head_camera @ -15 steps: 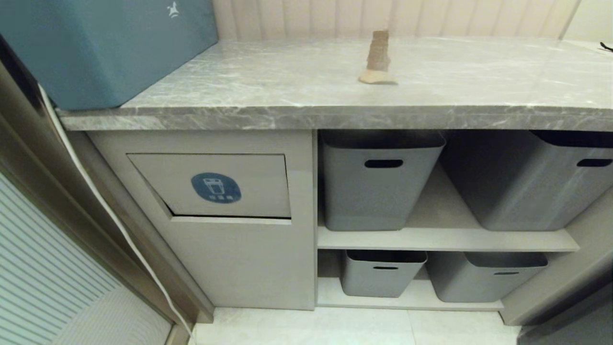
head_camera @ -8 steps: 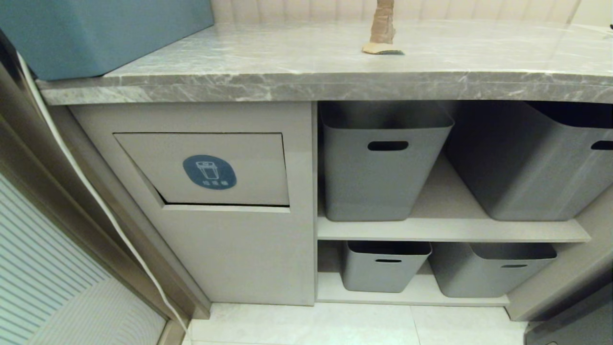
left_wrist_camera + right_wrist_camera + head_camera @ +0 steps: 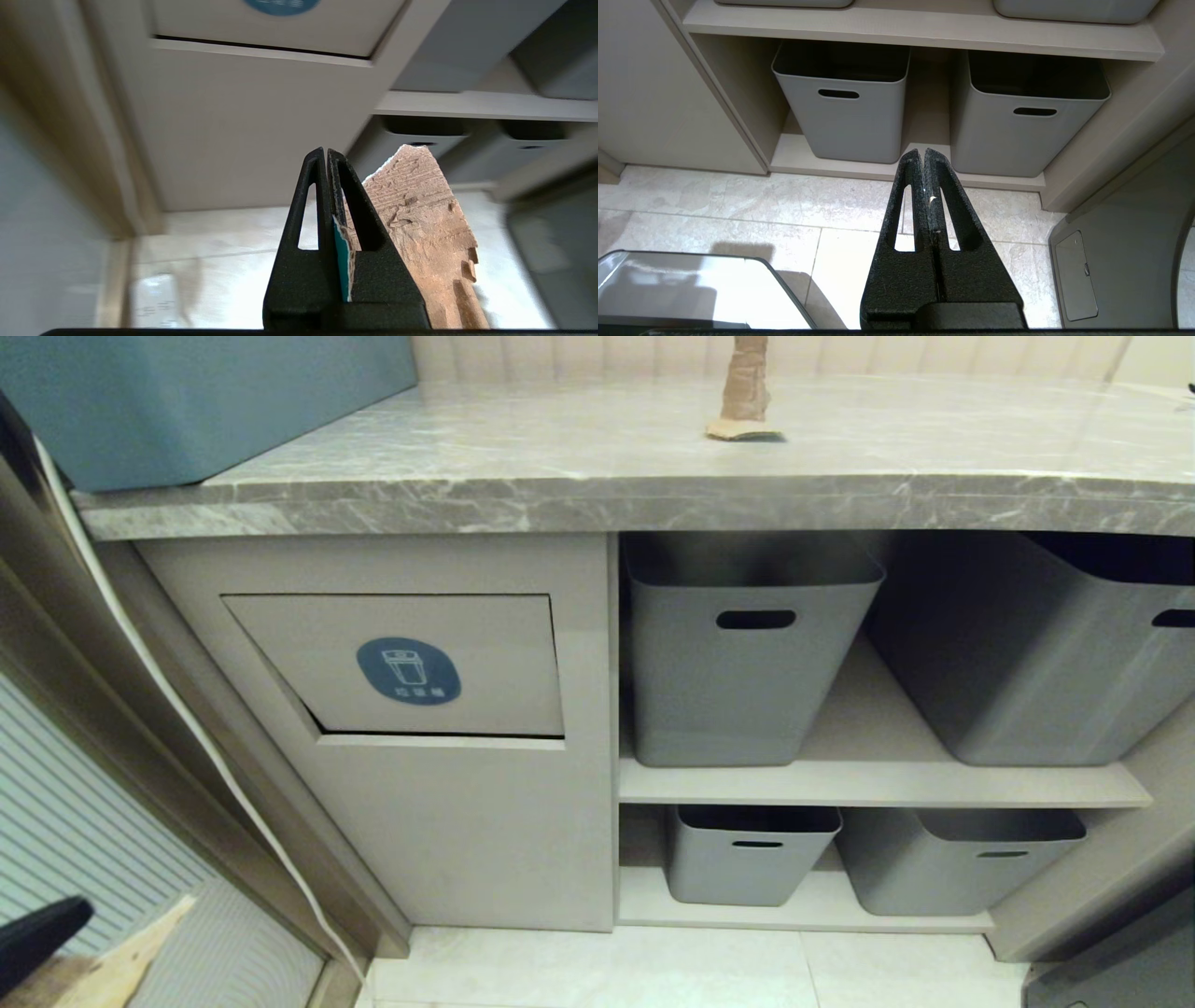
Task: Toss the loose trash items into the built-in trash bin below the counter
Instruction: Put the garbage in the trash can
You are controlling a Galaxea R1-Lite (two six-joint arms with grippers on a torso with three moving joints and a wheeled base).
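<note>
At the near bottom left of the head view, the left gripper (image 3: 325,156) shows as a black tip with a tan scrap (image 3: 112,971). Its wrist view shows more: matte black fingers pinched together on the torn cardboard scrap (image 3: 420,224), rough and ridged, with a teal face at the clamped edge. The right gripper (image 3: 923,156), seen only in its own wrist view, hangs low above pale floor tiles (image 3: 761,200), fingers pressed together on nothing.

Beyond stands the built-in trash bin (image 3: 467,821), a smooth beige cabinet front whose rectangular flap (image 3: 504,663) carries a blue oval sticker (image 3: 408,671). To its right, grey plastic tubs (image 3: 738,691) fill open shelves. Above lies the counter (image 3: 523,509), grey veined stone, with another cardboard scrap (image 3: 744,392) standing upright and a blue box (image 3: 205,401) at left.
</note>
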